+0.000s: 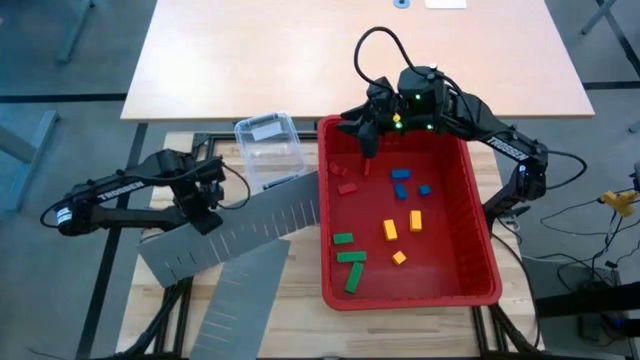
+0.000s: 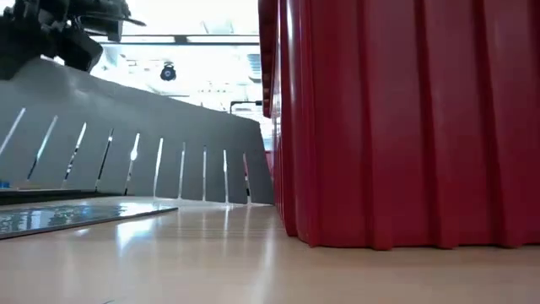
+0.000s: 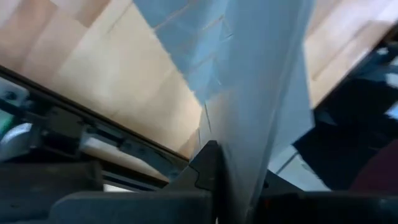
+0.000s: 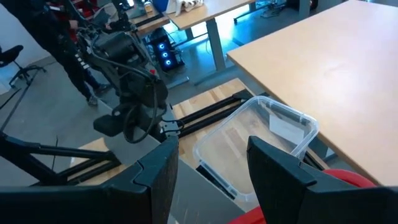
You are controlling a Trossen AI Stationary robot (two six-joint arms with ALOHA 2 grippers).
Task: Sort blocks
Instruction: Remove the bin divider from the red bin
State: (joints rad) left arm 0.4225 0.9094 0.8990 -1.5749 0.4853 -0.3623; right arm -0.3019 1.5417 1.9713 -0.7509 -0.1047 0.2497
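A: Left claw (image 3: 217,186) at the frame's bottom centre — what's it got?
B: Clamped tight on the grey panel (image 3: 249,81), running upward; pale wooden bench (image 3: 93,81) upper left.

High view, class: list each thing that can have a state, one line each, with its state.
Left pincer: shut on the grey divider panel, tilted.
Right pincer: open, empty, over the red bin's far corner.
Clear tub: lidless, upright.
Blocks: loose in bin, grouped by colour.

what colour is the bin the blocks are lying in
Red, clearest in the high view: the bin.
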